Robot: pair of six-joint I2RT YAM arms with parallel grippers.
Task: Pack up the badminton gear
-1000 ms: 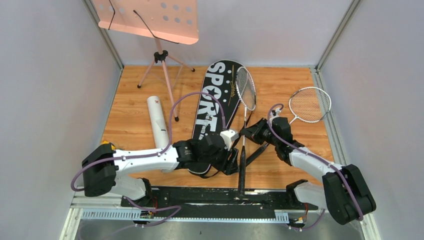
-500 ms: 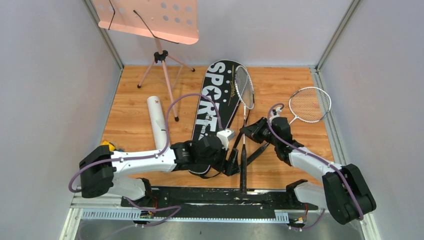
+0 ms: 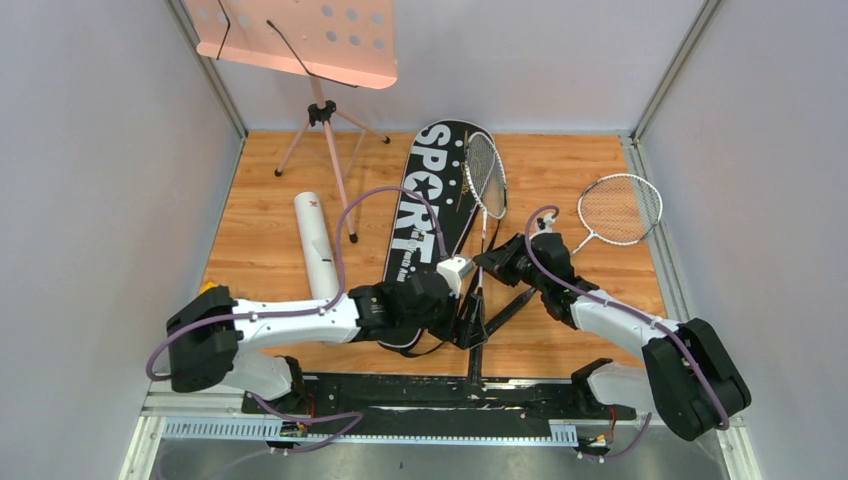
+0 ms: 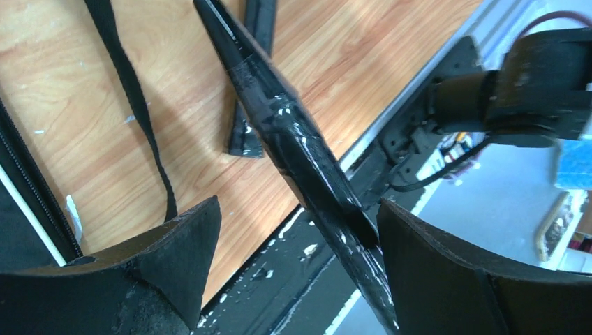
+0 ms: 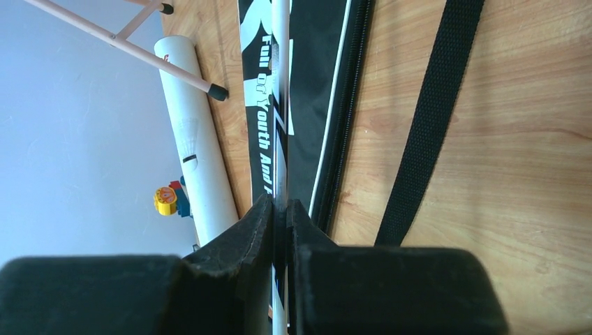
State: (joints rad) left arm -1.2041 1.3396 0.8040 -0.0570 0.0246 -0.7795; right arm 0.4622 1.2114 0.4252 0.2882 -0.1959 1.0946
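The black bag [image 3: 428,205] lettered SPORT lies mid-floor. One silver racket lies with its head [image 3: 485,172] partly over the bag's right edge, and its black handle [image 3: 477,340] points to the near rail. My right gripper [image 3: 488,264] is shut on this racket's thin shaft [image 5: 280,105]. My left gripper [image 3: 466,322] is open, and the black handle [image 4: 300,150] passes between its jaws, close to the right finger [image 4: 433,258]. The second racket [image 3: 620,208] lies at the right. The white tube [image 3: 318,245] lies left of the bag. No shuttlecocks show.
The pink music stand [image 3: 300,40] stands at the back left on its tripod legs [image 3: 335,170]. A small yellow and blue toy [image 5: 167,199] sits near the tube's near end. The bag's black strap [image 5: 433,118] trails on the wood floor. Grey walls enclose three sides.
My right gripper has moved left with the racket. The racket's head has slid further over the bag and its handle has swung left. The left arm has shifted slightly.
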